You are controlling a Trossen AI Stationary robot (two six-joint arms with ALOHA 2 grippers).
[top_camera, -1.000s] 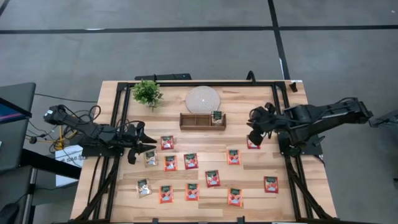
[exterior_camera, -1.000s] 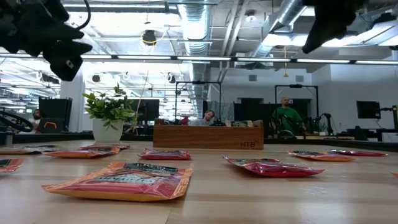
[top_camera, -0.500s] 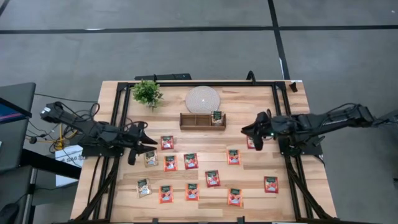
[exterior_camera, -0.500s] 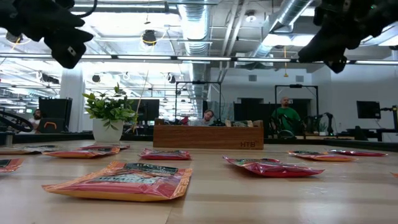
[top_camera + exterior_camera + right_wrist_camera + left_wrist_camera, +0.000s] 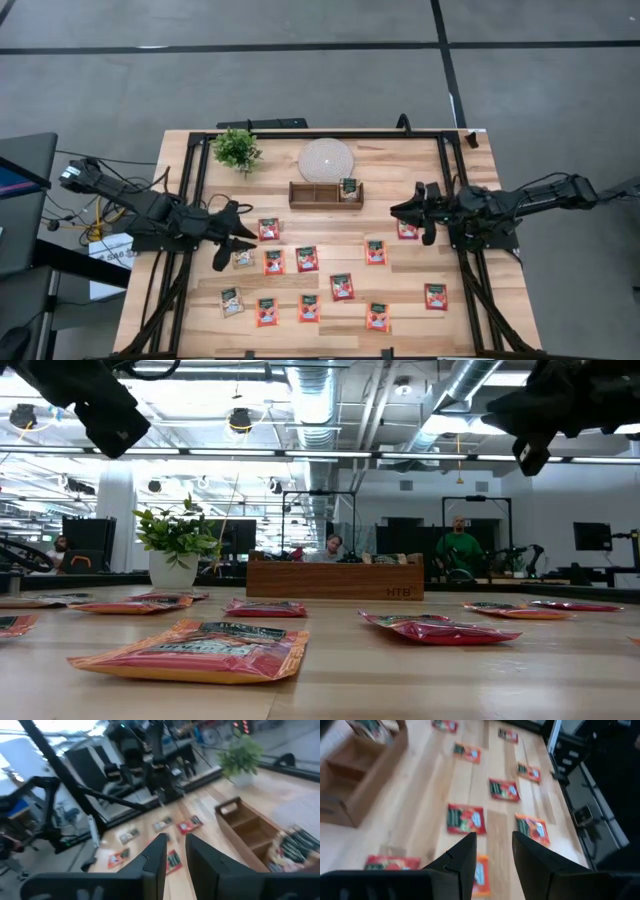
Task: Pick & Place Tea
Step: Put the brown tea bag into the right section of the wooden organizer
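Thirteen or so tea packets (image 5: 342, 287) lie flat on the wooden table (image 5: 400, 300) — mostly red-orange sachets, two beige, with a dark green band. One more stands in the right end compartment of the wooden tray (image 5: 325, 194). Left gripper (image 5: 237, 240) hovers above the table, fingers slightly apart, empty; the nearest packet (image 5: 243, 257) lies just below its tips. Right gripper (image 5: 408, 212) hovers too, fingers a narrow gap apart, holding nothing — a packet (image 5: 407, 231) sits just beside it.
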